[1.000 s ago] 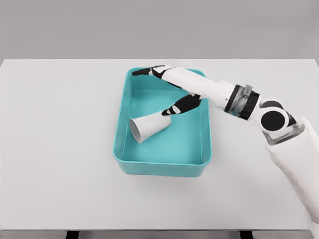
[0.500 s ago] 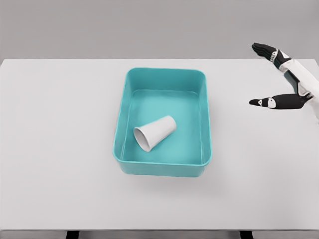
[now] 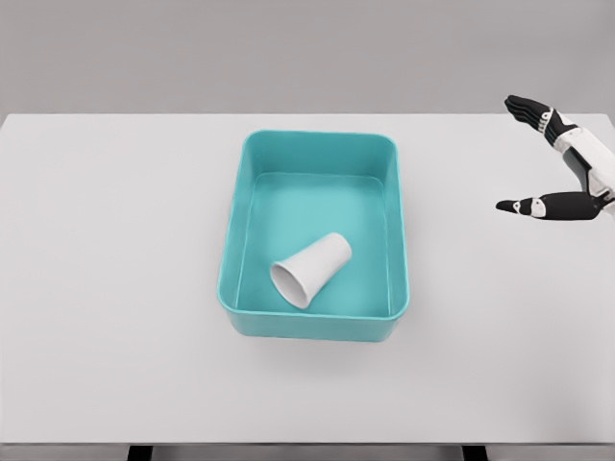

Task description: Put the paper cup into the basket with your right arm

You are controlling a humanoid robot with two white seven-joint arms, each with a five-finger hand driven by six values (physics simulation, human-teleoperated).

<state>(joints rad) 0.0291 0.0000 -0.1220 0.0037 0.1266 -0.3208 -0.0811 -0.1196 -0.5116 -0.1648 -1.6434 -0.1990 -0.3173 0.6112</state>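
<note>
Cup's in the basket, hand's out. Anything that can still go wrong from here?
Little. 1) The paper cup lies on its side, not upright, so it may roll inside the teal basket; the walls should contain it. 2) The right hand, fingers spread and empty, hovers at the table's right edge; a return sweep might clip the basket rim.

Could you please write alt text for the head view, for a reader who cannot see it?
A white paper cup lies on its side inside a teal plastic basket on a white table. The robot's right hand, fingers spread and empty, is at the right edge.
</note>
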